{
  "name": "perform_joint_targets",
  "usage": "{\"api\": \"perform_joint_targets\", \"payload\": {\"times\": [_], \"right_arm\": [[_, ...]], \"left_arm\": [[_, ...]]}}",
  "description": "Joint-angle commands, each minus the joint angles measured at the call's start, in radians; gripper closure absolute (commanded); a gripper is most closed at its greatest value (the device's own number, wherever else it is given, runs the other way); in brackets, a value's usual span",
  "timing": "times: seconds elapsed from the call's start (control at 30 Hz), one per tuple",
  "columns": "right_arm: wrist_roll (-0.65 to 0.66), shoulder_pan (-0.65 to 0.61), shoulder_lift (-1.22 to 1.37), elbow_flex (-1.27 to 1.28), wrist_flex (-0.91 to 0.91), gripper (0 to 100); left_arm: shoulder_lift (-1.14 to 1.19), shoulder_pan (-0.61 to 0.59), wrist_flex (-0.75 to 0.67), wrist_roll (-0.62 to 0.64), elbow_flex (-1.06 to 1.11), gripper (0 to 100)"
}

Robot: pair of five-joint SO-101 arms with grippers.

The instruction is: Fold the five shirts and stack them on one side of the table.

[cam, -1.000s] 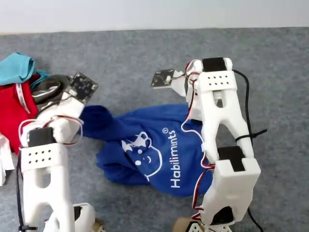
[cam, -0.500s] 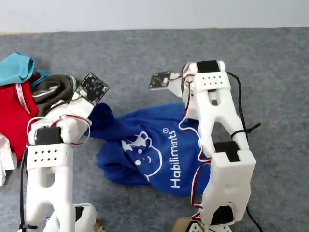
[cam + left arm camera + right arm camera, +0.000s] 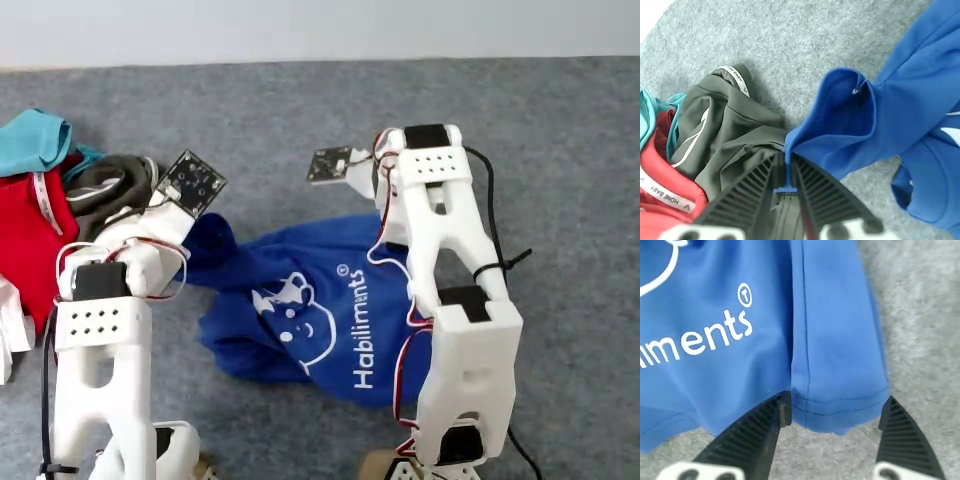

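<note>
A blue shirt (image 3: 320, 310) with white print lies crumpled at the middle of the grey table. My left gripper (image 3: 787, 172) is shut on the edge of its blue sleeve (image 3: 847, 117), holding the cuff up just beside the olive-grey shirt (image 3: 725, 135). In the high view the left arm (image 3: 140, 250) stands at the shirt's left end. My right gripper (image 3: 835, 417) is open, its fingers (image 3: 765, 425) straddling the blue shirt's hem (image 3: 840, 400) at the far right corner. The right arm (image 3: 440, 230) hangs over that side.
A heap of other shirts sits at the far left: a red one (image 3: 25, 235), a teal one (image 3: 35, 140) and the olive-grey one (image 3: 105, 180). Something white (image 3: 10, 330) pokes in at the left edge. Bare grey felt (image 3: 570, 150) stretches to the right.
The left arm has moved right and slightly away with the blue sleeve, off the olive-grey shirt. The right arm has shifted a little to the left over the hem.
</note>
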Motion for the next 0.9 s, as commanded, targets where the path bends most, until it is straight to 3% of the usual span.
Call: {"api": "perform_joint_targets", "payload": {"times": [0.0,0.27,0.53,0.87], "right_arm": [[0.014,-0.008,0.013,-0.046,-0.010,71.3],[0.014,-0.012,0.087,-0.046,-0.045,72.2],[0.014,-0.007,0.085,-0.075,-0.101,90.9],[0.014,-0.007,0.087,-0.183,-0.099,91.5]], "left_arm": [[-0.006,0.006,-0.015,-0.009,-0.005,99],[-0.006,0.006,-0.017,-0.009,-0.004,99],[-0.006,0.003,-0.015,-0.009,-0.004,99],[-0.005,0.006,-0.017,-0.009,0.018,99]]}}
